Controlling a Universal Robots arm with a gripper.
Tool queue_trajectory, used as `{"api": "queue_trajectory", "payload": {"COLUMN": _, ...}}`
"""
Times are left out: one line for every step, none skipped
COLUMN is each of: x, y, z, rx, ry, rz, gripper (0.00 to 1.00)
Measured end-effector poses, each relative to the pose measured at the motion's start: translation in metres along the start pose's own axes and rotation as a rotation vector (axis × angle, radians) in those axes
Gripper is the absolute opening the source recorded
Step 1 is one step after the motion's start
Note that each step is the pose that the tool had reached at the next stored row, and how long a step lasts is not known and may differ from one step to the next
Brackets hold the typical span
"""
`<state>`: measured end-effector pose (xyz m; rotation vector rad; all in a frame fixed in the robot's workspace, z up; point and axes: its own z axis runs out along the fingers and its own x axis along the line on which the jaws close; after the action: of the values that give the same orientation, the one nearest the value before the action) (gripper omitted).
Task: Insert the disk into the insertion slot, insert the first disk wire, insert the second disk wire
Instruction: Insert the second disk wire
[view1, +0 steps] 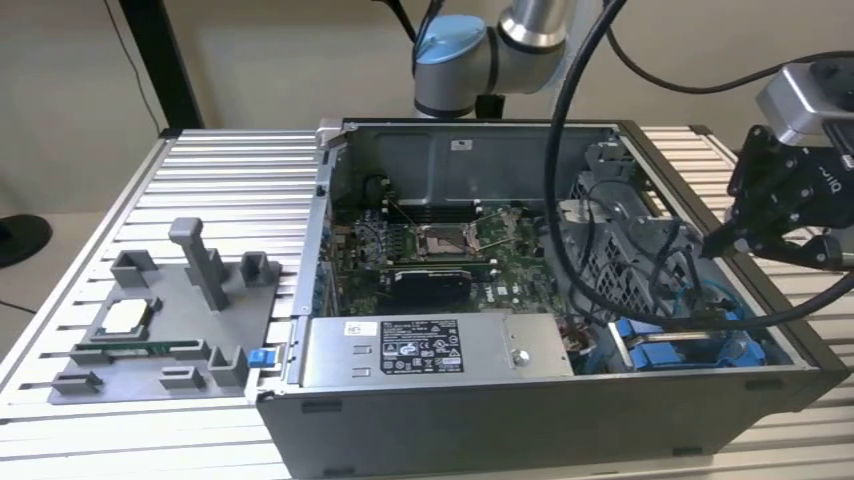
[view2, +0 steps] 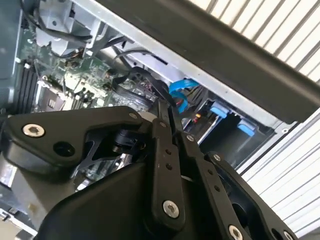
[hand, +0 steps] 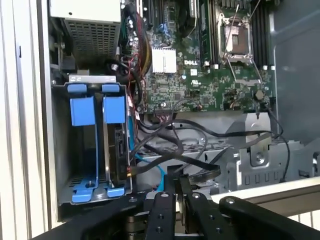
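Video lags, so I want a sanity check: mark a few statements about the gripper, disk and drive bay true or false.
The black gripper hovers over the grey plastic fixture. False: it is at the right edge of the dark grey case in the exterior view, near the grey metal bay with blue rails.
The green motherboard lies exposed. True.
The disk in its blue frame lies on the slatted table. False: it sits in the bay.
A bright blue cable runs beside the bay. True.
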<state>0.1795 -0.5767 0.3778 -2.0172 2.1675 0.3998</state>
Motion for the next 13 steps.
{"api": "queue_trajectory", "payload": {"x": -0.0004, "y": 0.0031, "z": -0.0019, "rx": -0.0005, "ry": -0.0065, "rz": 0.0, "gripper": 0.0}}
{"api": "queue_trajectory", "payload": {"x": -0.0008, "y": 0.0059, "z": -0.0039, "rx": -0.0009, "ry": -0.0119, "rz": -0.001, "gripper": 0.0}}
{"api": "queue_trajectory", "payload": {"x": -0.0013, "y": 0.0088, "z": -0.006, "rx": -0.0013, "ry": -0.0164, "rz": -0.001, "gripper": 0.0}}
{"api": "queue_trajectory", "payload": {"x": -0.0015, "y": 0.0121, "z": -0.0078, "rx": -0.0016, "ry": -0.0193, "rz": -0.001, "gripper": 0.0}}
{"api": "queue_trajectory", "payload": {"x": -0.0012, "y": 0.0166, "z": -0.0091, "rx": -0.0017, "ry": -0.0199, "rz": -0.001, "gripper": 0.0}}
{"api": "queue_trajectory", "payload": {"x": -0.0006, "y": 0.0205, "z": -0.0093, "rx": -0.0017, "ry": -0.02, "rz": -0.001, "gripper": 0.0}}
{"api": "queue_trajectory", "payload": {"x": 0.0002, "y": 0.0237, "z": -0.0093, "rx": -0.0017, "ry": -0.0199, "rz": -0.002, "gripper": 0.0}}
{"api": "queue_trajectory", "payload": {"x": 0.0008, "y": 0.0258, "z": -0.0093, "rx": -0.0018, "ry": -0.0191, "rz": -0.002, "gripper": 0.0}}
{"api": "queue_trajectory", "payload": {"x": 0.0013, "y": 0.0264, "z": -0.0093, "rx": -0.0031, "ry": -0.017, "rz": -0.002, "gripper": 0.0}}
{"api": "queue_trajectory", "payload": {"x": 0.0018, "y": 0.0264, "z": -0.0092, "rx": -0.0081, "ry": -0.014, "rz": -0.001, "gripper": 0.0}}
{"api": "queue_trajectory", "payload": {"x": 0.0023, "y": 0.0265, "z": -0.0091, "rx": -0.013, "ry": -0.0116, "rz": 0.0, "gripper": 0.0}}
{"api": "queue_trajectory", "payload": {"x": 0.0029, "y": 0.0265, "z": -0.009, "rx": -0.0181, "ry": -0.0095, "rz": 0.0, "gripper": 0.0}}
{"api": "queue_trajectory", "payload": {"x": 0.0035, "y": 0.0265, "z": -0.0088, "rx": -0.023, "ry": -0.0072, "rz": 0.001, "gripper": 0.0}}
